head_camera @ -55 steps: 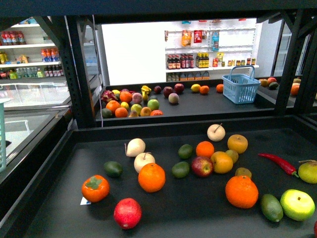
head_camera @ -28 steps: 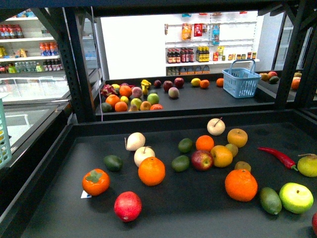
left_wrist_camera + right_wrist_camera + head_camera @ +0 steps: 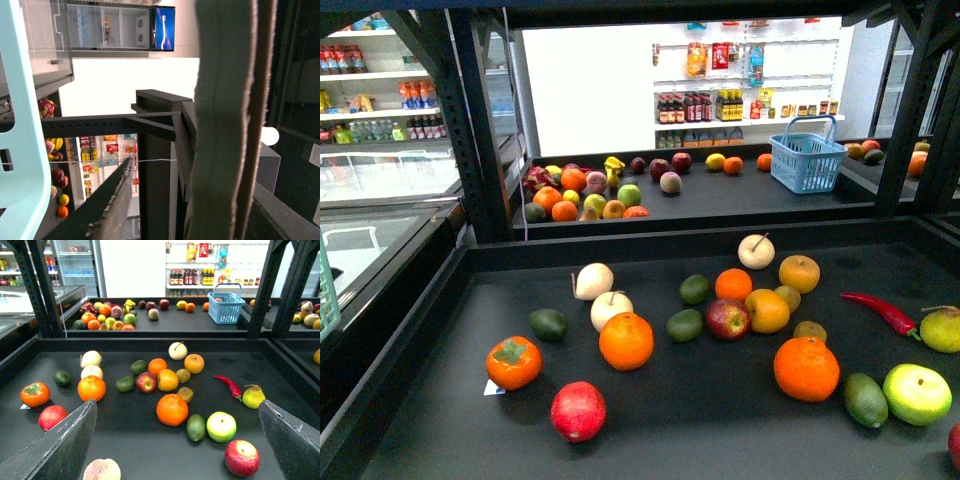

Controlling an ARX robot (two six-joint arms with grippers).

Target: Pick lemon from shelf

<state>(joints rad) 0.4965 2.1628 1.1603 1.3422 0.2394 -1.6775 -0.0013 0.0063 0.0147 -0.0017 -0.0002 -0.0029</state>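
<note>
On the shelf's [image 3: 670,247] black lipped tray deck, loose fruit lies scattered, and the lemon [image 3: 767,311] sits near the middle, touching a red apple [image 3: 728,319] on its left and just behind a large orange [image 3: 807,368]. A round golden fruit [image 3: 799,273] lies just beyond it, and a red chilli [image 3: 882,313] lies off to its right. On the farther shelf [image 3: 740,205] a blue basket [image 3: 807,158] stands apart from a pile of mixed fruit [image 3: 585,195]. A pale teal basket [image 3: 326,290] shows at the left edge. The right hand [image 3: 176,405] hangs above the near side of the deck, spread wide and holding nothing. Whether the left hand [image 3: 165,200] is wide or narrow I cannot tell.
</note>
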